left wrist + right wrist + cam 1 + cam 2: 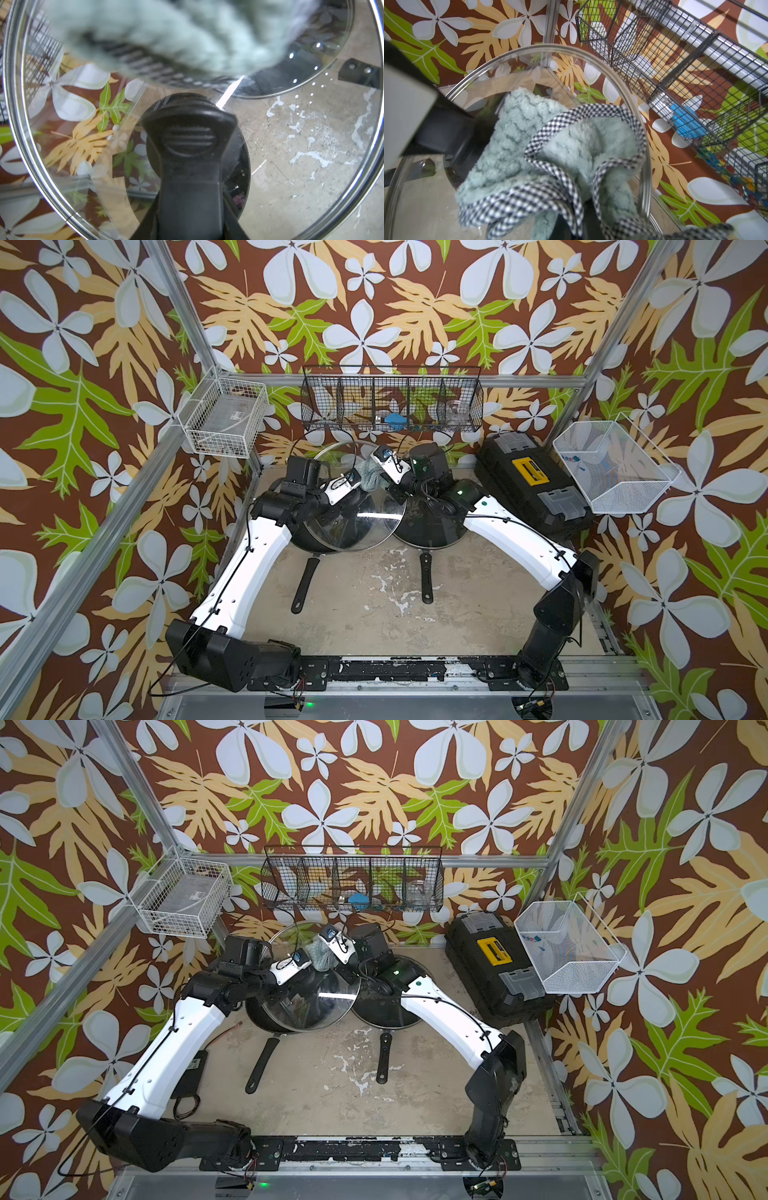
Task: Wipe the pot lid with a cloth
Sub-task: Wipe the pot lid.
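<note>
Wiping in progress: in both top views the left tool (pixel 356 479) holds a round, steel-rimmed glass pot lid (pixel 332 454) tilted, raised off the counter (pixel 374 614), while the right tool (pixel 376 475) clamps a small pale teal-green cloth (pixel 368 481). Left wrist: that tool is closed on the lid's black handle (pixel 190 141); the cloth shows blurred in front of the glass. Right wrist: the cloth sits bunched against the pane near the rim. Most of the glass looks yet to be wiped.
</note>
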`<state>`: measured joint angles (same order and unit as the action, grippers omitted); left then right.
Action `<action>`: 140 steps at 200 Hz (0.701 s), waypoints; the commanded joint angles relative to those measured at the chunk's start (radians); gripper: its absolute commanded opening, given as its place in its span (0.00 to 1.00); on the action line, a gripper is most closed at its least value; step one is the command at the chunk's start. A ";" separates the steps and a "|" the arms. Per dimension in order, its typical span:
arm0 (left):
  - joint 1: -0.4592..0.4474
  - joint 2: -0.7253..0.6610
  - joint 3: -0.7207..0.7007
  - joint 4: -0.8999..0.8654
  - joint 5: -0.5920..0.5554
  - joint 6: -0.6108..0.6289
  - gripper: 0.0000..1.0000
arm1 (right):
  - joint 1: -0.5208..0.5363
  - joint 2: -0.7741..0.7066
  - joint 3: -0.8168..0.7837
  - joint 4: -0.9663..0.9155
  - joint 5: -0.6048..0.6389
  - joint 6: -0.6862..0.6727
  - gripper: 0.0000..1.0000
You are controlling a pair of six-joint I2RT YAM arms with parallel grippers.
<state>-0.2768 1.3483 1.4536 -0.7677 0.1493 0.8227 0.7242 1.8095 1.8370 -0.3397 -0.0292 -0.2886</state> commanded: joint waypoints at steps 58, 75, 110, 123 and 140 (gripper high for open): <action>-0.027 -0.046 -0.046 0.127 0.138 0.447 0.00 | 0.054 0.172 0.231 -0.105 -0.124 -0.120 0.00; -0.030 -0.046 -0.048 0.128 0.130 0.470 0.00 | 0.068 0.197 0.252 -0.103 -0.146 -0.139 0.00; -0.030 -0.048 -0.051 0.135 0.125 0.438 0.00 | 0.066 0.194 0.246 -0.098 -0.063 -0.133 0.00; -0.030 -0.050 -0.057 0.137 0.126 0.410 0.00 | 0.048 0.170 0.229 -0.099 -0.032 -0.126 0.00; -0.030 -0.055 -0.077 0.151 0.118 0.367 0.00 | 0.025 0.116 0.171 -0.081 -0.001 -0.117 0.00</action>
<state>-0.3065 1.3132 1.3872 -0.7570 0.2340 1.2514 0.7773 1.9804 2.0602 -0.4149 -0.1253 -0.4118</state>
